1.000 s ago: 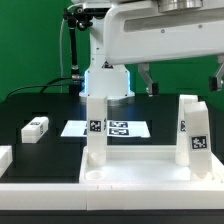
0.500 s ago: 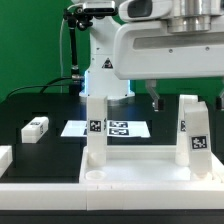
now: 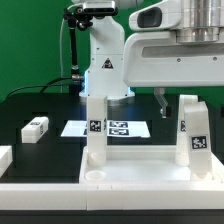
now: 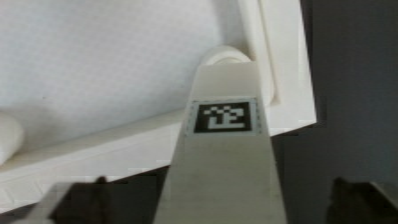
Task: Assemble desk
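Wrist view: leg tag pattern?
Black-and-white square pattern; tag sits on the white leg. Wrist view shows it best.

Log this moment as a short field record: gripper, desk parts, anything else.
gripper: gripper open, straddling tagged leg, gaps both sides
tabletop: tabletop panel lying flat; left leg and right leg upright on it
loose: spare leg lying on table, exterior view's left
other: marker board beyond the panel

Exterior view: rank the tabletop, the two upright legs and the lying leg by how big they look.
1. Tabletop, largest.
2. Left upright leg and right upright leg: similar height; the right looks wider, perhaps from angle or nearness, so unranked.
3. Lying leg, smallest, though it lies farther back.
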`<state>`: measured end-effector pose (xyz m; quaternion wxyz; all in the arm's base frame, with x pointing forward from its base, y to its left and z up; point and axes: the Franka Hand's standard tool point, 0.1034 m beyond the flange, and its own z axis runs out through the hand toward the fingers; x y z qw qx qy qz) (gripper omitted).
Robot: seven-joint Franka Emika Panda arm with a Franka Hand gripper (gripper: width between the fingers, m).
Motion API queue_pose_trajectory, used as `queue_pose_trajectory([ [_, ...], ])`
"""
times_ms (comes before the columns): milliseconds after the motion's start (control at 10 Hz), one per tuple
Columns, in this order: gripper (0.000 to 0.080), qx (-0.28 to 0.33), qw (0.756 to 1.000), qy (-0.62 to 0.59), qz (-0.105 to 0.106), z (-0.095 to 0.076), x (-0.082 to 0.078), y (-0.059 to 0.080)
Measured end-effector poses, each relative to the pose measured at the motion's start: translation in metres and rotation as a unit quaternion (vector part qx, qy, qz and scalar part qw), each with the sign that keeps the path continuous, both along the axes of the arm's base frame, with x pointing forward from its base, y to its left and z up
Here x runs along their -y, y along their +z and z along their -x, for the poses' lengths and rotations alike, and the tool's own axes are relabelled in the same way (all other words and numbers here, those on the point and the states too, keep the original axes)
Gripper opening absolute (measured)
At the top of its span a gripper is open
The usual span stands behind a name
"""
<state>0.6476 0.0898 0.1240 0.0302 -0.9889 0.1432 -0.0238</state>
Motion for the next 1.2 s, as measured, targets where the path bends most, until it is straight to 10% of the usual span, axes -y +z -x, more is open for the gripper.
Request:
queue_pose_trajectory([
  [100,0.056,-0.001,1.0,-0.009,0.0,0.0,0.0,0.0],
  [200,0.0322,0.0,1.0,-0.01,0.0,0.0,0.001,0.0],
  [300,0.0292,0.001,1.0,-0.011,0.0,-0.001,0.001,0.0],
  [700,0.0292,-0.008,0.987,-0.16,-0.009,0.0,0.0,0.0],
  [1200,0.0292,-0.011,0.889,-0.457,-0.021,0.0,-0.014,-0.002],
])
